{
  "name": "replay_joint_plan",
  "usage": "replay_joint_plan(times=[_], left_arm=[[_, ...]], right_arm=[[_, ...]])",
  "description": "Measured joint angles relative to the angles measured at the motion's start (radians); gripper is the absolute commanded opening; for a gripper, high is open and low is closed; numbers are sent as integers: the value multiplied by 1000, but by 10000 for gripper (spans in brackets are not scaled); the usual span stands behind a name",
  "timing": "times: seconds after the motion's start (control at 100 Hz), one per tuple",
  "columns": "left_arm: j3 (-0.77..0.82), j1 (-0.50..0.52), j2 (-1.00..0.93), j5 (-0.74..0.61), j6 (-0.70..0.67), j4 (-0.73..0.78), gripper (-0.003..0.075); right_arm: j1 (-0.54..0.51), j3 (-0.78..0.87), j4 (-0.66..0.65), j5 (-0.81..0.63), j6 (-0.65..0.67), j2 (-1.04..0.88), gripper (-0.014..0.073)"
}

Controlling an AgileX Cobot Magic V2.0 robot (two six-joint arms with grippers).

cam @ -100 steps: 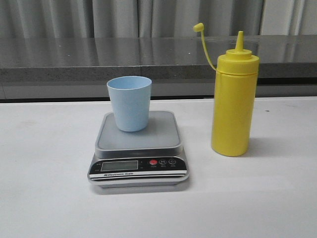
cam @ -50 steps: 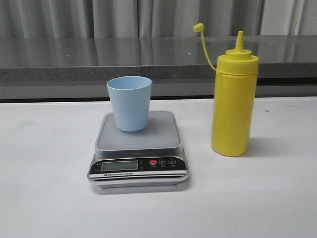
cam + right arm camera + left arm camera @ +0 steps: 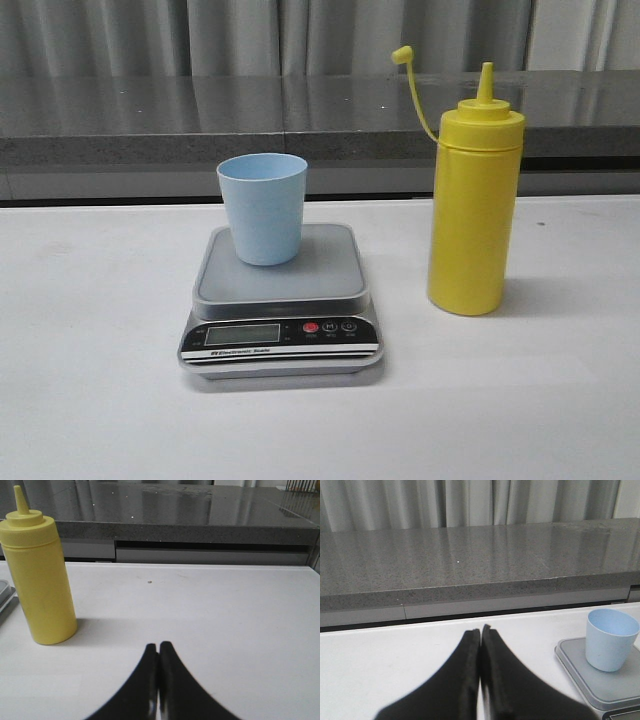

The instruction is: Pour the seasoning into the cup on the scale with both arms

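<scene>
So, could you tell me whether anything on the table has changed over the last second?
Nothing has visibly changed. The cup stands upright on the scale as before, and the bottle stands to the right of the scale, cap off its nozzle and hanging by the tether. Neither arm shows in the front view; in the wrist views the left gripper and right gripper are shut and hold nothing.

Plastic, brushed grey and polished stone

The seasoning [image 3: 471,212] bottle looks like smooth yellow plastic with a soft sheen; the cup [image 3: 262,208] is matt pale-blue plastic. The scale [image 3: 280,300] has a satin silver-grey platform and a glossy black front panel. The table [image 3: 90,380] is smooth matt white, the ledge [image 3: 470,555] behind it speckled, glossy grey stone.
</scene>
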Motion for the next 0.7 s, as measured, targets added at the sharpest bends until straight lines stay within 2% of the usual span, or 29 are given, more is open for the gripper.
replay_joint_plan(times=[0.7], left_arm=[[0, 0, 0, 0, 0, 0, -20]], right_arm=[[0, 0, 0, -2, 0, 0, -69]])
